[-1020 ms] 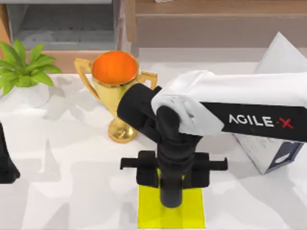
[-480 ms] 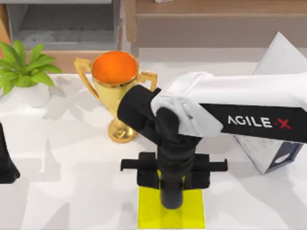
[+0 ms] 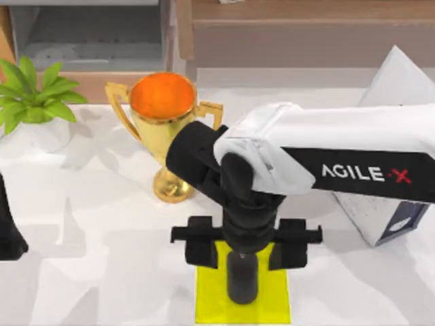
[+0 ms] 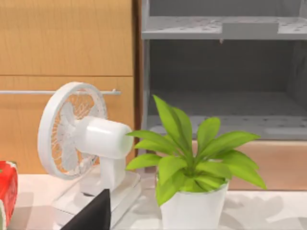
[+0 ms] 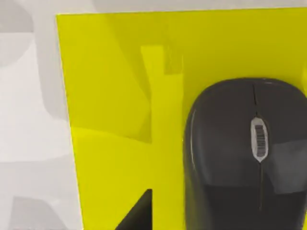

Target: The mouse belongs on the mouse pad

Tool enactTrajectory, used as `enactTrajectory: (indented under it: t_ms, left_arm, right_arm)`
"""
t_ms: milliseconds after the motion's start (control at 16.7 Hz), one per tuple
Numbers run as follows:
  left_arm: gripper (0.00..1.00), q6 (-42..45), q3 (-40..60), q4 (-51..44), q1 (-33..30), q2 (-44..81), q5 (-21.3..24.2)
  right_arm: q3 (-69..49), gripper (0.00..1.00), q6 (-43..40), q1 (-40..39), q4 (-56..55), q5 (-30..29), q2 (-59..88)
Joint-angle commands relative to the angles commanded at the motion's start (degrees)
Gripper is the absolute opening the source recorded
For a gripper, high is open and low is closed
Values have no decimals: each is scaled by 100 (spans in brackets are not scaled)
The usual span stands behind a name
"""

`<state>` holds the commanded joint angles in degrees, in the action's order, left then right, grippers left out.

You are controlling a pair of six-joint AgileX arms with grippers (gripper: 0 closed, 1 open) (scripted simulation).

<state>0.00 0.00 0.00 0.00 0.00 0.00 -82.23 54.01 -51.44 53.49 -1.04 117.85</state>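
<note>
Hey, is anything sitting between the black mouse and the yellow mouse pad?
Nothing visible. The black computer mouse already lies on the flat bright-yellow mouse pad, with no object between them. The right gripper hangs open directly above it. The left arm is parked at the table's left edge.

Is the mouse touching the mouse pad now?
Touching: in the right wrist view the mouse lies flat on the mouse pad, no gap.

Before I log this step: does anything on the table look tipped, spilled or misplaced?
Nothing stands out. The mouse lies flat on the pad, under the right gripper. The trophy and plant stand upright. The left arm is parked at the table's left edge.
</note>
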Motion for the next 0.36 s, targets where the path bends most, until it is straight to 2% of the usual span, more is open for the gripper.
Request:
enactTrajectory:
  t_ms: [360]
  left_arm:
    - [100,0,0,0,0,0,0]
  right_arm:
    - [0,100,0,0,0,0,0]
